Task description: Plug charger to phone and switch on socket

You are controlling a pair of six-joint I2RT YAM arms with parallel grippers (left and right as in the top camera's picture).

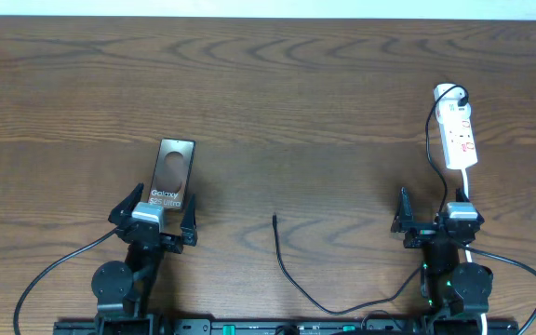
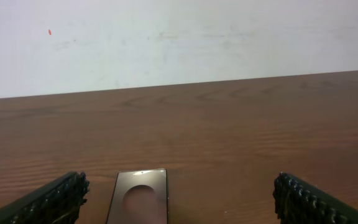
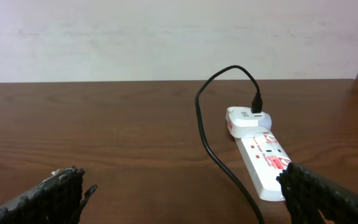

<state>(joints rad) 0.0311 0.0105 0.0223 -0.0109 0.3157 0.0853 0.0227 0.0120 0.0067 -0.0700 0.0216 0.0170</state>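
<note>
Both arms raised at the near edge of the brown wood-grain table (image 1: 296,84); left gripper (image 2: 179,208) spread wide and empty, right gripper (image 3: 185,208) likewise fully released, nothing between its fingers.

Slim rectangular smartphone with a dark glossy brownish face (image 1: 173,167) lies flat just ahead of the left gripper, near end between the parted fingers but touched by neither; left wrist view puts it slightly left of centre.

Long thin black charger cable (image 1: 291,273) runs loose over the table between the arms; its small plug tip lies free, well apart from the phone, nearer the middle; the far end goes into a white adapter block (image 3: 247,119) seated at the far end of the small white oblong power strip with red markings (image 3: 267,163), which lies ahead of the right gripper.

Judgement: nothing begun; tip unplugged, switch state too small to read.

Risks from here:
- tip is tiny and flat on wood; a slightly off pinch could flick it away or grip it skewed, so it would not meet the port;
- phone is unbraced; pushing the plug in could slide it unless the left arm holds it;
- port position not visible;
- cable passes close beside the right arm; a snag could tug the adapter;
- pressing the switch off-centre may shift the light strip.
</note>
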